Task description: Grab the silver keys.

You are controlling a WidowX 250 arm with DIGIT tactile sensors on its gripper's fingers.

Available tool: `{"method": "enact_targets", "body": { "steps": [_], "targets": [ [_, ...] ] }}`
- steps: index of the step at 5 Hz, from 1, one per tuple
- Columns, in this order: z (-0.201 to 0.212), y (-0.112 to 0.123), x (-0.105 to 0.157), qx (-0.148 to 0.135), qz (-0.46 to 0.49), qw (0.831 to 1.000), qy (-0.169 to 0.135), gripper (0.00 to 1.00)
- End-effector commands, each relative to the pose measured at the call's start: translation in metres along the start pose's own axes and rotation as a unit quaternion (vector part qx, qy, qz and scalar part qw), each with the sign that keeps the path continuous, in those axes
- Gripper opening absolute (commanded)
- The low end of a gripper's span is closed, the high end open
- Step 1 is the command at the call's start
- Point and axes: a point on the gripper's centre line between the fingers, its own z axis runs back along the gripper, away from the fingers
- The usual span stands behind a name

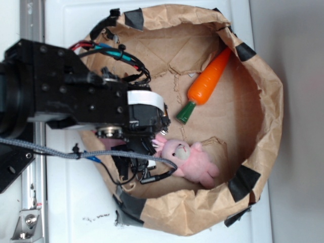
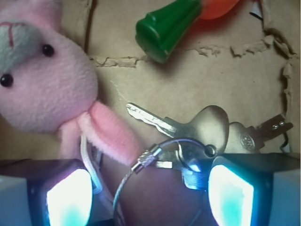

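In the wrist view the silver keys [image 2: 207,129] lie fanned on the brown paper floor, several grey keys on a thin wire ring [image 2: 141,165]. My gripper [image 2: 149,200] is open just above them. Its glowing pads [image 2: 68,197] stand wide apart, and the wire ring and the nearest key heads lie in the gap beside the right pad. Nothing is gripped. The pink bunny [image 2: 44,80] lies at the left, its ear reaching toward the ring. In the exterior view the arm [image 1: 76,96] covers the keys and the fingers.
The orange toy carrot [image 1: 207,81] with its green stem [image 2: 164,28] lies beyond the keys. Everything sits inside a brown paper bag with tall rolled walls [image 1: 263,101]. The bunny [image 1: 190,159] rests against the bag's near wall. Cables [image 1: 126,172] hang beside the wrist.
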Motion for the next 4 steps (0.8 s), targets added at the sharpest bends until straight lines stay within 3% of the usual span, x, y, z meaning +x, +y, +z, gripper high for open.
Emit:
{"method": "enact_targets", "body": {
  "steps": [1, 4],
  "targets": [
    [0.002, 0.005, 0.009, 0.010, 0.005, 1.000, -0.010, 1.00],
    [-0.022, -0.002, 0.001, 0.036, -0.007, 0.999, 0.009, 1.00]
  ]
}}
